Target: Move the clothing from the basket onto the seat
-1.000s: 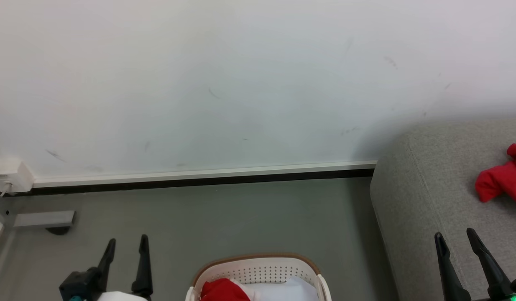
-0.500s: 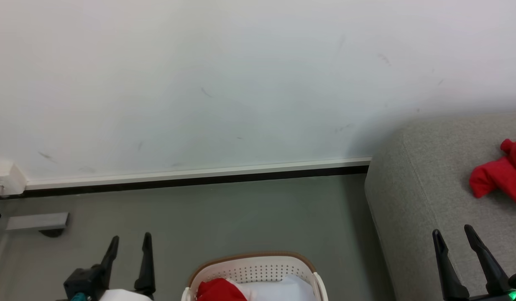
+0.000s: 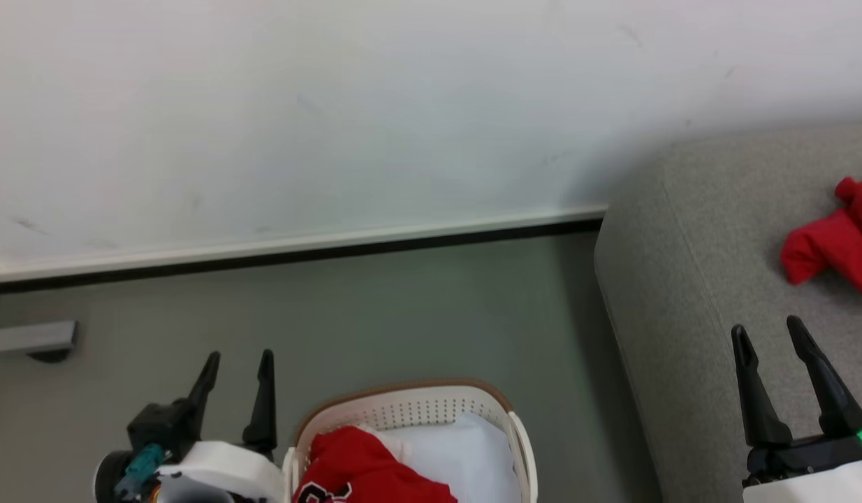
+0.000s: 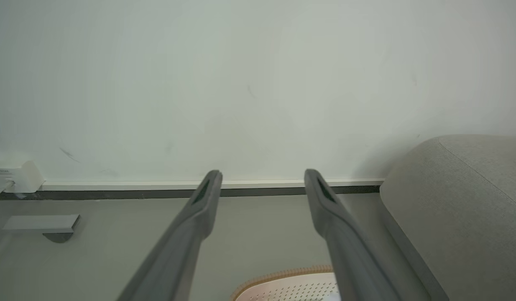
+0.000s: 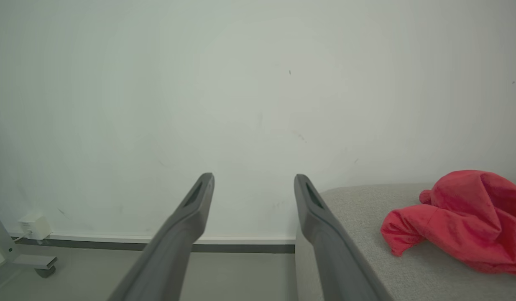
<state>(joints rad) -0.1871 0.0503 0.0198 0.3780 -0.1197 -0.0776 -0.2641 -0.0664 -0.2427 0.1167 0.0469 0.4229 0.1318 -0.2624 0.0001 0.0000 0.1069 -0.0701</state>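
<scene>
At the near edge of the head view, the left end effector (image 3: 239, 356) sits just left of the laundry basket (image 3: 403, 386), with its two dark fingers spread and nothing between them. The basket stands on the grey floor (image 3: 403, 300). It is cream-white with rows of small holes and a brown rim. A red garment (image 3: 361, 461) with black and white print at its near edge lies in the basket's left part. Against that garment's right side is a pale bluish-white sheet (image 3: 473, 454), which fills the rest of the basket that is in view.

At the near right, the right end effector (image 3: 766, 327) is also spread and empty. It is seen against the near-left part of the light grey sofa (image 3: 682, 314). The sofa stands to the right of the basket, and a strip of floor separates the two. Farther back on the sofa's top, a crumpled red garment (image 3: 833, 241) lies well apart from the right end effector's fingertips.

At the far left, a grey metal foot (image 3: 29, 337) rests on the floor. Beyond the floor, a white skirting board (image 3: 298, 244) with a dark line under it runs along the base of a pale, lightly scuffed wall (image 3: 333, 105).
</scene>
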